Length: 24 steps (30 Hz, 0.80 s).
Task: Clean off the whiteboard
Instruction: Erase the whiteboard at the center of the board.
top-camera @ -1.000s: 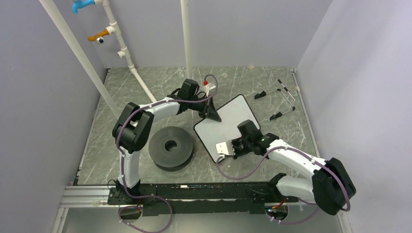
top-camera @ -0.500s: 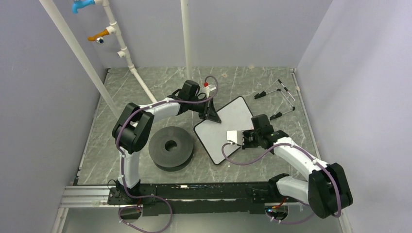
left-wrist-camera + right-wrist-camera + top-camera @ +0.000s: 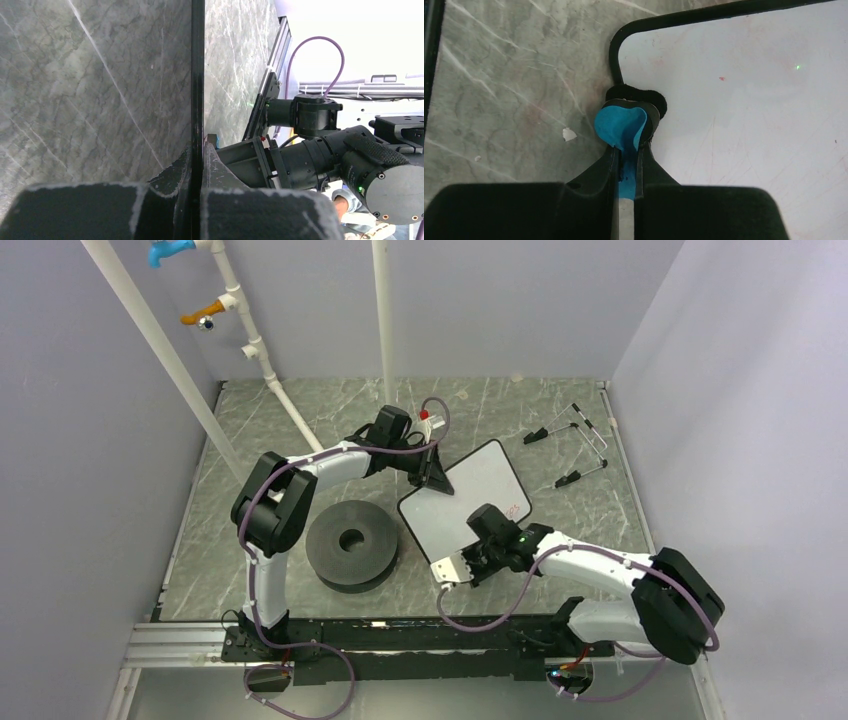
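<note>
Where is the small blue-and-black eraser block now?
In the right wrist view, the blue-and-black eraser block is pinched in the right gripper, at a rounded corner of the flat white whiteboard.

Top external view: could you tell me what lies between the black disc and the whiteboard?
Only a bare strip of table separates black disc and whiteboard, shown in that view.

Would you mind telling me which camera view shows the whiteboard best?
Top external: the whole whiteboard shows, with red marks near its right corner. Left wrist sees only its black edge, side-on; right wrist, one smeared corner.
</note>
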{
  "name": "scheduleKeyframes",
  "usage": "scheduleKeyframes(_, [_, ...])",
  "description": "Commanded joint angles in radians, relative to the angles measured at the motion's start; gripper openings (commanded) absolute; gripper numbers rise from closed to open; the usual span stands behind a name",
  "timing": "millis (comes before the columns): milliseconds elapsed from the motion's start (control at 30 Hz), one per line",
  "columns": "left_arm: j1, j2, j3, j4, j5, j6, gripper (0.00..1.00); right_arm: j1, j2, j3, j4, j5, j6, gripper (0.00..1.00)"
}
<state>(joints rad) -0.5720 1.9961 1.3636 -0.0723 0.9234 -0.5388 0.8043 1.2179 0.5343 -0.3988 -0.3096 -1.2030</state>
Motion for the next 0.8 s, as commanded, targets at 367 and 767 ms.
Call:
scheduleKeyframes(367, [-0.004, -0.061, 0.069, -0.037, 0.088, 0.049, 0.0, -0.631, -0.017, 0.076, 0.021, -0.069, -0.035, 0.0])
scheduleKeyframes(767, [-0.008, -0.055, 0.083, -0.039, 0.09, 0.05, 0.0, -0.265, -0.047, -0.006, 0.042, -0.063, -0.012, 0.0])
